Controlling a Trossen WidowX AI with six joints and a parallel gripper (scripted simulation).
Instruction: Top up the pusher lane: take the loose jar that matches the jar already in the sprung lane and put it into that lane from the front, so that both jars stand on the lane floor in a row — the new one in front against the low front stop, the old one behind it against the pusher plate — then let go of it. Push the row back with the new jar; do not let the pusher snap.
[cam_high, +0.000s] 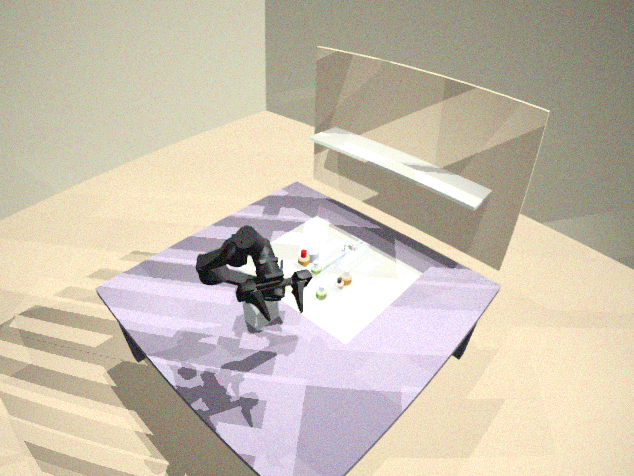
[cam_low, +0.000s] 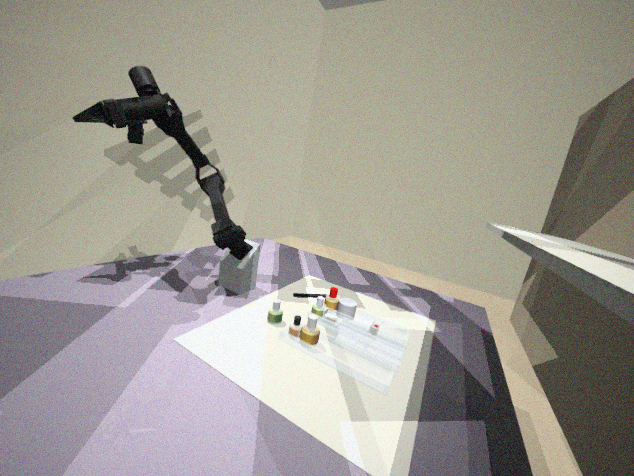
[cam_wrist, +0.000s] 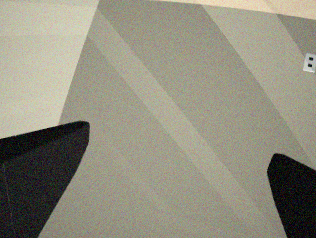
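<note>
Two black fingers of the gripper (cam_high: 285, 315) (cam_low: 76, 118) (cam_wrist: 181, 141) stand wide apart, with nothing held between them. The wrist view shows a plain wall (cam_wrist: 170, 190) past their tips and a socket (cam_wrist: 310, 63) toward 2 o'clock. In the exterior view the gripper is high above the table (cam_high: 353, 368) (cam_low: 215, 389), pointing to 9 o'clock.

From the fingertips in the top view, a green jar with a white cap (cam_high: 321, 293) (cam_low: 275, 314) stands upright and loose at 2 o'clock, on a white mat (cam_high: 348, 322) (cam_low: 256, 368). A look-alike green jar (cam_high: 316, 268) (cam_low: 318, 308) stands at 12 o'clock from it, near the clear lanes (cam_low: 366, 340); whether it is inside the sprung lane cannot be told.

From the loose green jar, an amber jar with a white cap (cam_high: 346, 278) (cam_low: 309, 335) stands at 2 o'clock, with a small black-capped bottle (cam_high: 339, 283) (cam_low: 295, 329) just beside it. A red-capped jar (cam_high: 303, 260) (cam_low: 332, 301) stands at 11 o'clock.
</note>
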